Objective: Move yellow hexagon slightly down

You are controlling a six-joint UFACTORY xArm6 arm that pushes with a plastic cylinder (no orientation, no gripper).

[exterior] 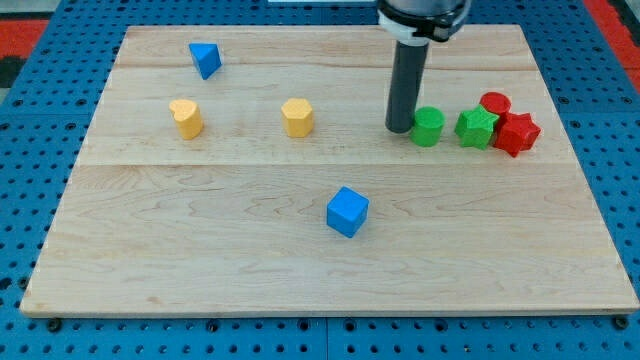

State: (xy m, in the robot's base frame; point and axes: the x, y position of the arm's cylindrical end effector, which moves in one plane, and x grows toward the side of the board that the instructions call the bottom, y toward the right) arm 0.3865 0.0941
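Observation:
The yellow hexagon (297, 117) sits on the wooden board (200, 250), left of centre in the upper half. My tip (399, 128) rests on the board well to the hexagon's right, close beside the left side of a green cylinder (428, 127). A second yellow block, heart-shaped (186, 118), lies further to the view's left at the same height as the hexagon.
A blue triangular block (205, 59) lies near the top left. A blue cube (347, 211) lies below centre. Right of the green cylinder stand a green star (476, 127), a red cylinder (494, 103) and a red star (516, 133), clustered together.

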